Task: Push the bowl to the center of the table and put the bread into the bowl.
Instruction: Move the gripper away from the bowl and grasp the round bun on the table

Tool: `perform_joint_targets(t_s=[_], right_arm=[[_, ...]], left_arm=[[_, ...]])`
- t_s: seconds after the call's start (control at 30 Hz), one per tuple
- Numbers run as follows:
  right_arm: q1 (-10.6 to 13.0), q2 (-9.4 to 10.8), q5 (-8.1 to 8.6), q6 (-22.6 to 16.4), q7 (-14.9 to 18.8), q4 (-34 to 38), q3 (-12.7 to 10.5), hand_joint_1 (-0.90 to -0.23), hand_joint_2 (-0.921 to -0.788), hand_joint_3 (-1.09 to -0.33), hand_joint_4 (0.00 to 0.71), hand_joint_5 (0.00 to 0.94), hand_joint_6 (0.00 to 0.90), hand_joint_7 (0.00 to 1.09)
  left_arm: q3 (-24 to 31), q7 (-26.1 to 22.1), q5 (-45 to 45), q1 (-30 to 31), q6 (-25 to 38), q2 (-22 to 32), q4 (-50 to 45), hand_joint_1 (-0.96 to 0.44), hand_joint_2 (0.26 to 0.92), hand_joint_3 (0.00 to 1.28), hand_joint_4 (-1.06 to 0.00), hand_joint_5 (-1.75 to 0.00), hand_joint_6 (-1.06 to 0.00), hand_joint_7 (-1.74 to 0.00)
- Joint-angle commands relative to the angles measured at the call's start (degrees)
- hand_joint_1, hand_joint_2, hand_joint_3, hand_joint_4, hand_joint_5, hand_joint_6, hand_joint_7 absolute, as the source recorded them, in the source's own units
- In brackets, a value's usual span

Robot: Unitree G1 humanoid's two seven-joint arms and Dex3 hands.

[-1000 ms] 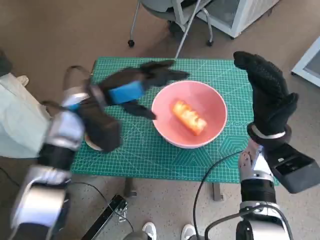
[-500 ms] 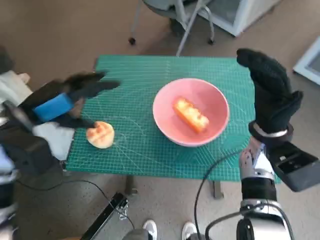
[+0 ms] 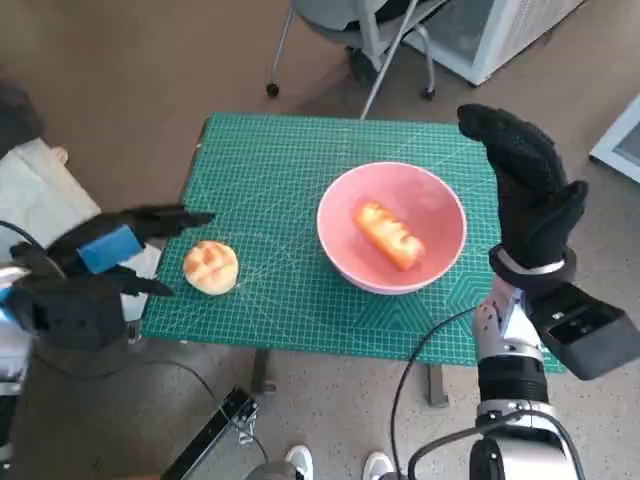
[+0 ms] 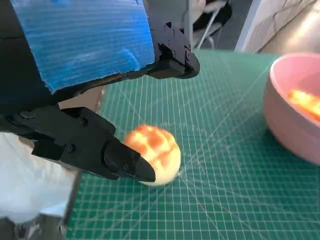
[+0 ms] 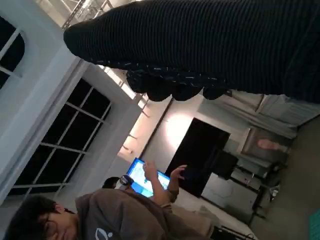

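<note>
- Left hand (image 3: 100, 262): at the table's left edge, fingers apart, holding nothing. Much the nearer hand to the loose bread.
- Round bun (image 3: 211, 267): on the green mat (image 3: 270, 170), just beside the left fingers, toward the table's middle. Golden crust, scored top; no clear long axis.
- Pink bowl (image 3: 440, 205): right of centre, well apart from the bun. Elongated glazed loaf (image 3: 391, 236) already inside, lying diagonally.
- Right hand (image 3: 528, 195): raised by the bowl's right rim, fingers extended, empty.
</note>
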Motion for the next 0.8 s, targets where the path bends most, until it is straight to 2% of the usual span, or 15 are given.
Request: perform_joint_targets(t_s=[0.03,0.3,0.43,0.57,0.63,0.67,0.73,0.77,0.8], right_arm=[[0.0,-0.5,0.16,0.5,1.1,1.2,0.0,-0.559,-0.921,-0.625,0.363,0.000,0.080,0.81],[0.5,-1.0,1.04,1.3,2.2,0.0,-0.2,-0.562,-0.921,-0.626,0.358,0.000,0.076,0.81],[0.7,-1.2,1.08,1.2,2.4,-0.3,-0.3,-0.564,-0.921,-0.625,0.358,0.000,0.074,0.81],[1.0,-1.3,0.62,1.0,2.1,-0.7,-0.2,-0.566,-0.921,-0.624,0.358,0.000,0.073,0.81],[1.1,-1.3,0.33,0.9,1.8,-0.9,-0.2,-0.567,-0.921,-0.624,0.358,0.000,0.072,0.81],[1.1,-1.3,0.25,0.9,1.8,-1.0,-0.2,-0.568,-0.921,-0.624,0.358,0.000,0.072,0.81],[1.2,-1.4,0.12,0.8,1.6,-1.1,-0.2,-0.569,-0.921,-0.624,0.358,0.000,0.071,0.81],[1.2,-1.4,0.00,0.8,1.6,-1.1,-0.2,-0.569,-0.921,-0.624,0.358,0.000,0.071,0.81],[1.2,-1.5,-0.08,0.7,1.5,-1.1,-0.2,-0.569,-0.921,-0.624,0.358,0.000,0.071,0.81]], left_arm=[[-2.8,1.4,2.8,-2.6,-0.3,-1.4,4.2,-0.06,0.792,0.00,-0.29,0.00,-0.42,-0.03],[-8.0,3.8,7.1,-8.0,-1.4,-5.4,16.3,-0.07,0.798,0.00,-0.27,0.00,-0.40,-0.01],[-10.8,7.4,10.2,-10.9,-3.6,-7.6,24.4,-0.10,0.800,0.00,-0.27,0.00,-0.39,0.00],[-14.1,13.1,14.4,-13.8,-5.7,-9.5,32.2,-0.12,0.806,0.01,-0.27,0.00,-0.38,0.00],[-15.6,16.4,16.5,-15.0,-6.6,-10.2,35.5,-0.12,0.822,0.01,-0.31,-0.02,-0.43,-0.02],[-16.2,17.6,17.3,-15.5,-7.0,-10.4,36.8,-0.12,0.839,0.02,-0.37,-0.04,-0.49,-0.05],[-17.2,19.8,18.4,-16.5,-7.7,-10.8,39.1,-0.12,0.857,0.01,-0.44,-0.04,-0.55,-0.06],[-17.7,21.2,19.2,-17.0,-7.7,-10.9,40.3,-0.11,0.874,0.02,-0.53,-0.06,-0.62,-0.09],[-18.2,22.4,19.7,-17.5,-7.9,-11.1,41.3,-0.08,0.883,0.04,-0.53,-0.29,-0.62,-0.32]])
